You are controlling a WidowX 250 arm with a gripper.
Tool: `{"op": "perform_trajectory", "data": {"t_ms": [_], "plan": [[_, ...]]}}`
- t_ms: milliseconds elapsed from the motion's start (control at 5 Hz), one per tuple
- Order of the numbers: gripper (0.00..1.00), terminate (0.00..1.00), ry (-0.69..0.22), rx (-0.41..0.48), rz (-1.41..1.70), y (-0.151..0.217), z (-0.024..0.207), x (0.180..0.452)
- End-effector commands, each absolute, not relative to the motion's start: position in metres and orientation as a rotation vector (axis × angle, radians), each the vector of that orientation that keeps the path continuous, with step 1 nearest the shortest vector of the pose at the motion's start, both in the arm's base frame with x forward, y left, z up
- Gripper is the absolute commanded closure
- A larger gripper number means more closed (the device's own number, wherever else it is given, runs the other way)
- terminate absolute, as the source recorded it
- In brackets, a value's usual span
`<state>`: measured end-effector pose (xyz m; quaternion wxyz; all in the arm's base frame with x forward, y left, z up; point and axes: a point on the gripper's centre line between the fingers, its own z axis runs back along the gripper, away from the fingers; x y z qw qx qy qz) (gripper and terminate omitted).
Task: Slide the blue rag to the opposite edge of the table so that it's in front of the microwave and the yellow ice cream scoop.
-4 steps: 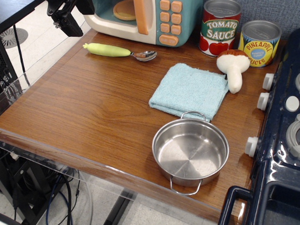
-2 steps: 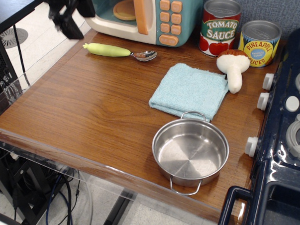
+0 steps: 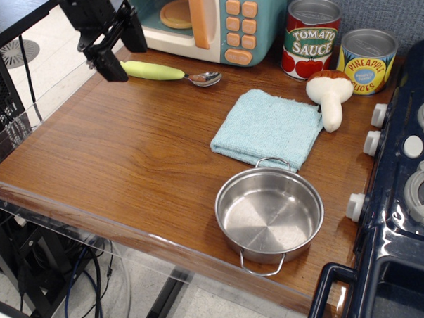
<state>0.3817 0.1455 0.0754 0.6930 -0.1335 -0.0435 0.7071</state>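
The blue rag (image 3: 267, 128) lies folded flat on the brown table (image 3: 128, 163), right of centre, just behind the steel pot (image 3: 269, 213). The teal and cream microwave (image 3: 213, 21) stands at the table's far edge. The yellow ice cream scoop (image 3: 159, 71) lies in front of it, silver head pointing right. My black gripper (image 3: 126, 56) hangs at the far left, over the scoop's handle end, far from the rag. Its jaws stand apart and hold nothing.
A tomato sauce can (image 3: 311, 38) and a pineapple can (image 3: 367, 61) stand at the back right. A white toy mushroom (image 3: 329, 97) lies beside the rag's right corner. The navy toy stove (image 3: 403, 193) borders the table's right side.
The gripper has come down and to the right, from the top-left corner to just over the scoop's handle end. The rag and the other things have not moved.
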Motion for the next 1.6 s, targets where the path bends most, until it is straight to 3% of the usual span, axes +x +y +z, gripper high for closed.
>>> {"op": "perform_trajectory", "data": {"t_ms": [0, 200, 600, 1000, 1400], "plan": [[0.0, 0.0, -0.166, -0.356, 1.311, 0.073, 0.126, 0.392], [0.0, 0.0, -0.14, -0.351, 1.211, 0.038, 0.126, 0.394], [0.0, 0.0, -0.132, -0.222, 1.073, -0.024, 0.102, 0.391], [0.0, 0.0, -0.087, -0.145, 1.032, -0.037, 0.059, 0.389], [0.0, 0.0, -0.052, -0.113, 1.039, -0.029, 0.035, 0.386]]}}
